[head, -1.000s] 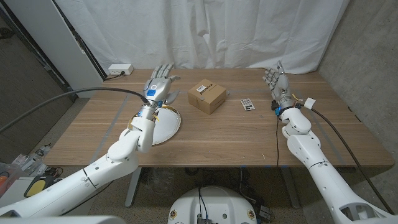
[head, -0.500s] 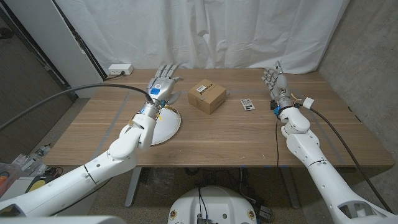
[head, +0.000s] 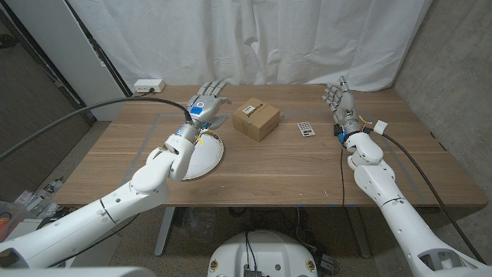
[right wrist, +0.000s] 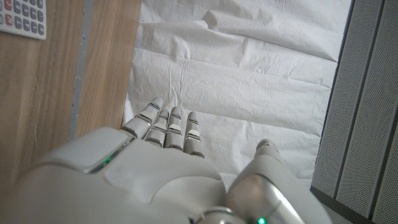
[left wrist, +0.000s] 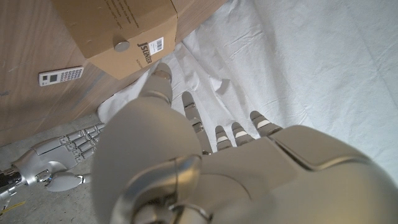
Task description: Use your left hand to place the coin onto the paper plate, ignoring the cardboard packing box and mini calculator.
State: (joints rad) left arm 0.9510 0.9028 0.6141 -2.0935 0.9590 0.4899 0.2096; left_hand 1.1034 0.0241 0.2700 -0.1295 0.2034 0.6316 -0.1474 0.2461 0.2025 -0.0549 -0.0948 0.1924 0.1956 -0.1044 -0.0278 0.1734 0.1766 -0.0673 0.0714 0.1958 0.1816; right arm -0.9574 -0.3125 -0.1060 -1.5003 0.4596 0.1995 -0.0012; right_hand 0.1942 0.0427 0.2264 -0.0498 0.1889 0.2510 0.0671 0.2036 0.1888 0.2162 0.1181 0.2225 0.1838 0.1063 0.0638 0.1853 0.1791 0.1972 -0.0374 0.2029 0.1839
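In the head view the left robot hand (head: 206, 103) sits upper left of centre, raised over the far edge of the paper plate (head: 207, 154), its fingers spread and straight, pointing toward the white curtain (head: 254, 38) at the top of the frame, with nothing between them. The plate lies on the wooden surface (head: 269, 169) just left of centre, partly covered by the left forearm. The cardboard box (head: 255, 118) stands near the middle of the frame, just right of the left robot hand and apart from it. In the left wrist view a small round grey coin (left wrist: 121, 45) lies on the side of the box near a printed label; in the head view the coin is too small to make out. The mini calculator (head: 306, 128) lies right of the box, between it and the right arm. The right robot hand (head: 338, 98) stands in the upper right of the head view, fingers apart and extended upward, holding nothing. A white power strip (head: 148, 86) rests at the far left edge of the surface.
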